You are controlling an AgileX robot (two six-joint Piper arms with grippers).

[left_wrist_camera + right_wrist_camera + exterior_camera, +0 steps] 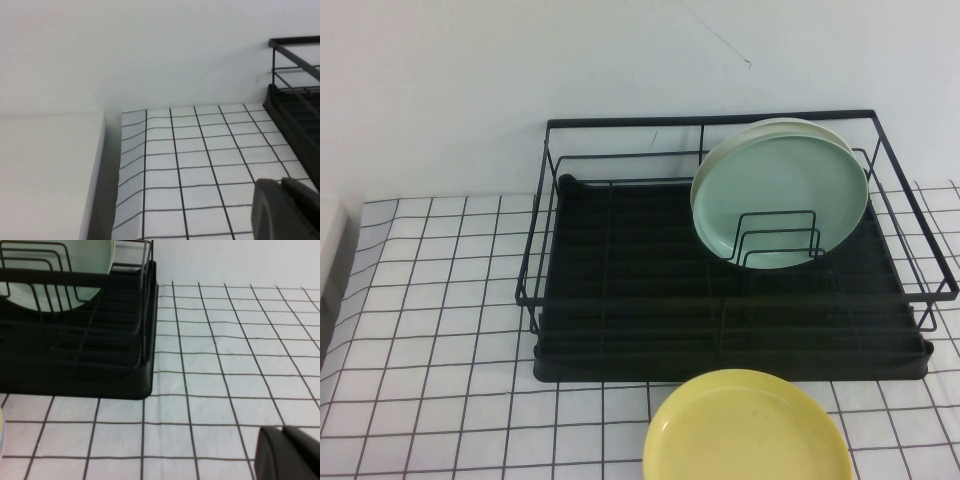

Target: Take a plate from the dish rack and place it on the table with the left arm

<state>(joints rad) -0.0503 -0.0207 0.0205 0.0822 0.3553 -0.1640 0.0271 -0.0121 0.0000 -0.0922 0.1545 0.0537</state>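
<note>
The yellow plate lies flat on the grid-printed table, just in front of the black wire dish rack. Two pale mint-green plates stand upright in the rack's dividers at its back right. Neither arm shows in the high view. In the left wrist view my left gripper is shut and empty, well above the table to the left of the rack. In the right wrist view my right gripper is shut and empty over the table to the right of the rack.
A white block stands at the table's left edge and also shows in the left wrist view. A white wall runs behind the table. Open grid cloth lies to the left and right of the rack.
</note>
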